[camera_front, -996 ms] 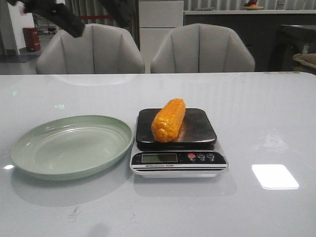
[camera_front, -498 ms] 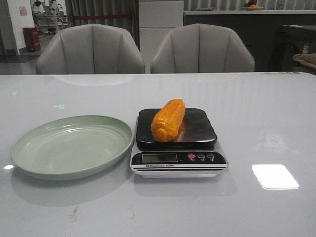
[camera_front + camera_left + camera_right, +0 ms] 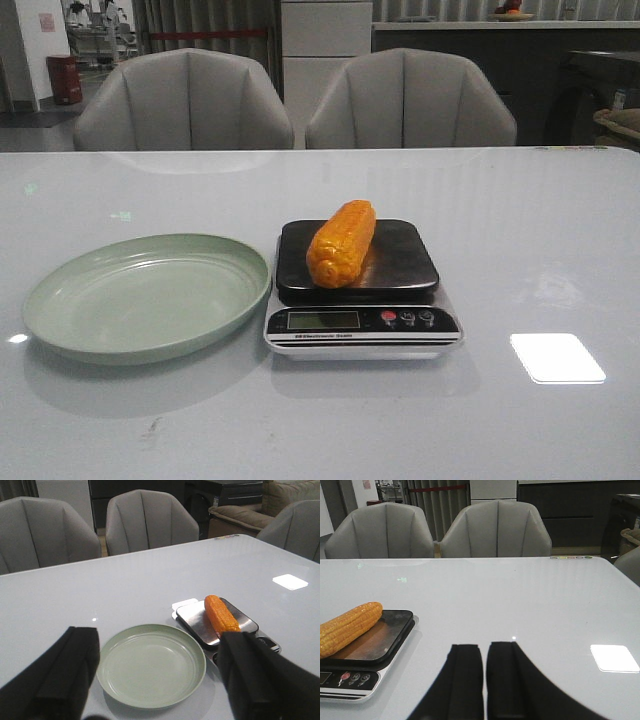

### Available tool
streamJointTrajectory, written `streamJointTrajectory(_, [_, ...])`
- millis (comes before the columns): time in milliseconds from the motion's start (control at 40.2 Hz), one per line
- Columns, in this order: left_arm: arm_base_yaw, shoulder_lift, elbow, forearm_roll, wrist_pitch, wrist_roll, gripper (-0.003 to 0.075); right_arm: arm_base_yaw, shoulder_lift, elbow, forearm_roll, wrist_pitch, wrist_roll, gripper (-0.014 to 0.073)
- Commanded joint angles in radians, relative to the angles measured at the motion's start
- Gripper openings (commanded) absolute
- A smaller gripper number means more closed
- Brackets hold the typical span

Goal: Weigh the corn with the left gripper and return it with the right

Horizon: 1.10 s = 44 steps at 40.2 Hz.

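Note:
The orange-yellow corn [image 3: 342, 242] lies on the black platform of the scale [image 3: 360, 290], slanted, a little left of the platform's middle. It also shows in the left wrist view [image 3: 220, 614] and the right wrist view [image 3: 349, 627]. My left gripper [image 3: 157, 672] is open and empty, high above the table, with the green plate [image 3: 151, 664] between its fingers in that view. My right gripper [image 3: 484, 652] is part open and empty, above bare table to the right of the scale [image 3: 365, 665]. Neither gripper shows in the front view.
The empty green plate [image 3: 145, 295] sits on the white table left of the scale. Two grey chairs [image 3: 185, 100] stand behind the table's far edge. A bright light patch [image 3: 556, 357] lies on the table at the right.
One second ago a black arm showed at the front view's top left; it has left that view. The corn, scale and plate have not moved.

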<state>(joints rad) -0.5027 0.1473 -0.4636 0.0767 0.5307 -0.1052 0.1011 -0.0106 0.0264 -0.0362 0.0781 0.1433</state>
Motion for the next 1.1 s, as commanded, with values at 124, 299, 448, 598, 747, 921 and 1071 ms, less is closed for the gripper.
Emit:
streamJointTrajectory(124, [-0.001,-0.065,0.015,0.01,-0.036,0.005,0.0115,-0.002,-0.019,0.003,-0.012,-0.078,-0.002,0.0198])
streamJointTrajectory(299, [-0.001,-0.071,0.019,0.01,-0.051,0.005,0.0113,-0.002,-0.019,0.003,-0.012,-0.149,-0.002,0.0198])
streamJointTrajectory(448, [-0.001,-0.071,0.019,0.01,-0.046,0.005,0.0114,-0.002,-0.011,-0.037,-0.012,-0.198,-0.002,0.0198])
streamJointTrajectory(598, [-0.001,-0.071,0.021,0.01,-0.046,0.005,0.0114,-0.002,0.082,-0.176,-0.012,-0.089,-0.002,0.0198])
streamJointTrajectory(747, [-0.001,-0.071,0.021,0.01,-0.046,0.005,0.0114,-0.002,0.24,-0.324,-0.011,0.062,-0.002,0.0198])
streamJointTrajectory(921, [-0.001,-0.071,0.021,0.01,-0.046,0.005,0.0113,-0.002,0.362,-0.39,-0.011,0.226,-0.002,0.0198])
streamJointTrajectory(1071, [-0.001,-0.071,0.021,0.01,-0.046,0.005,0.0114,-0.001,0.387,-0.386,-0.011,0.224,-0.002,0.0199])
